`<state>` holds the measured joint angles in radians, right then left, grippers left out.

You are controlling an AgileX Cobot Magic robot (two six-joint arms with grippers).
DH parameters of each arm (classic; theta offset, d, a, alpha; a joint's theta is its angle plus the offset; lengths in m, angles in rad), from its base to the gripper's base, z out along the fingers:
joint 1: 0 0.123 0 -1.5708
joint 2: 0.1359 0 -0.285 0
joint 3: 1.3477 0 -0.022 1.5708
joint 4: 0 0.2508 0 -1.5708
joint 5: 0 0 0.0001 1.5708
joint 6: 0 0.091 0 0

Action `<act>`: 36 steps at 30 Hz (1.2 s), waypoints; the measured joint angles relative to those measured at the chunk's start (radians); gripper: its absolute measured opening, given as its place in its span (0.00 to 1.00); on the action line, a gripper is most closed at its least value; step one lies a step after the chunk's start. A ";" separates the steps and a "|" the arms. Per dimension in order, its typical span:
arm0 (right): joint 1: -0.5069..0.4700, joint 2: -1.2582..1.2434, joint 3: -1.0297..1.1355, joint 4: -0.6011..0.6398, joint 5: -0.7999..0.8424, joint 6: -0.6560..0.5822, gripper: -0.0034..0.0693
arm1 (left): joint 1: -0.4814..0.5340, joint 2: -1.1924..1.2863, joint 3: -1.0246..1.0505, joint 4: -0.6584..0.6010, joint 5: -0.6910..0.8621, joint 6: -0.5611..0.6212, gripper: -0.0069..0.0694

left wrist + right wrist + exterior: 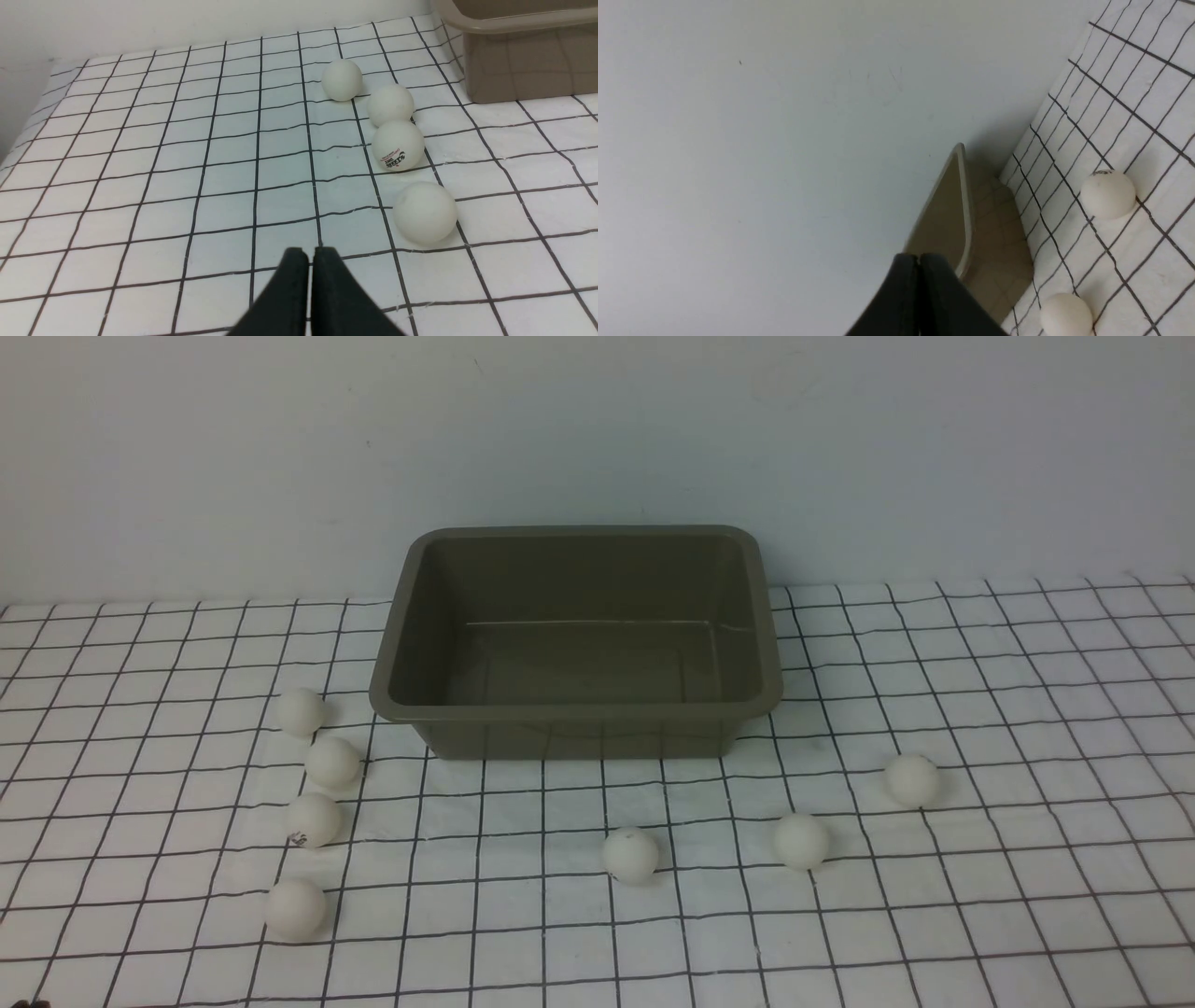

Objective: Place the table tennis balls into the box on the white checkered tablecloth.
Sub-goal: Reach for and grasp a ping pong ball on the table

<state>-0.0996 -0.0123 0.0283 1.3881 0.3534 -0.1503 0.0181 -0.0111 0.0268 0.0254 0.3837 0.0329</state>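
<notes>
My left gripper (310,254), a pair of matte black tapering fingers (292,284), is closed. The two tips press flat together with only a hairline seam between them, and nothing is caught in that seam. My left wrist tips forward and down. My right gripper (919,259), the same kind of black tapering pair, is likewise pressed tip to tip and empty. My right wrist is rolled well over onto its side and aimed closer to level.
</notes>
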 joint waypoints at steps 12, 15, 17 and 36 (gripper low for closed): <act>-0.002 0.000 0.000 0.003 0.009 -0.008 0.02 | 0.000 0.000 0.001 -0.414 -0.006 -0.202 0.09; -0.002 0.000 0.000 0.003 0.008 -0.034 0.02 | 0.000 0.000 0.001 -0.651 -0.033 -0.267 0.09; -0.002 0.000 0.000 0.003 0.008 -0.057 0.02 | 0.000 0.000 0.001 -0.773 -0.050 -0.276 0.09; -0.002 0.001 -0.074 -0.001 0.194 -0.454 0.02 | 0.000 0.000 0.001 -1.192 -0.185 -0.228 0.09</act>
<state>-0.1018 -0.0112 -0.0458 1.3873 0.5470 -0.6047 0.0181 -0.0111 0.0278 -1.1669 0.1991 -0.1949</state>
